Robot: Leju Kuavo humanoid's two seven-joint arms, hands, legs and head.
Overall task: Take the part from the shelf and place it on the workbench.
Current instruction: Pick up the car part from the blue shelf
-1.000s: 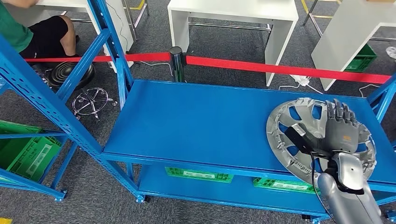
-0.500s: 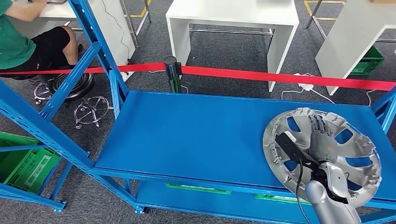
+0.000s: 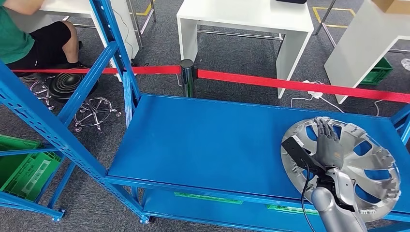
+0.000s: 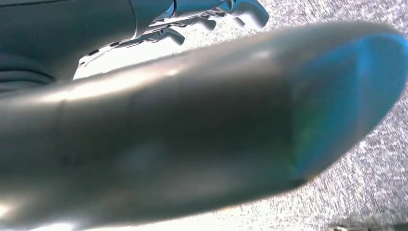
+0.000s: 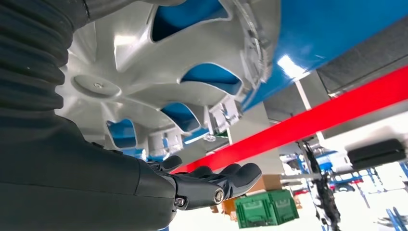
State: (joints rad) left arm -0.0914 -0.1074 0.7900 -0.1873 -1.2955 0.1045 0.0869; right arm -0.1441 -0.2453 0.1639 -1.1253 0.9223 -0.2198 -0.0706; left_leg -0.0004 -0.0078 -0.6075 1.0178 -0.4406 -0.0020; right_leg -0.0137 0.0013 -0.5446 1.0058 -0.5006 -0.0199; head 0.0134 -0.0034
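Wheel cover point(image 3: 355, 166) lies at the right end of the blue bench point(image 3: 208, 140), rim overhanging the front edge. Risk: pulling away could drag it off. Right robot hand point(image 3: 330, 149) over its hub, fingers point(image 5: 226, 180) straight and apart, gripping nothing; contact unclear. Left robot hand point(image 4: 202, 17): state cannot be told

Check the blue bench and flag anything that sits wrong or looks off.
One thing stands out: the silver wheel cover sits at the far right of the blue workbench with its near rim jutting past the front edge, inner side up. The right hand is over it, fingers extended. No damage shows.
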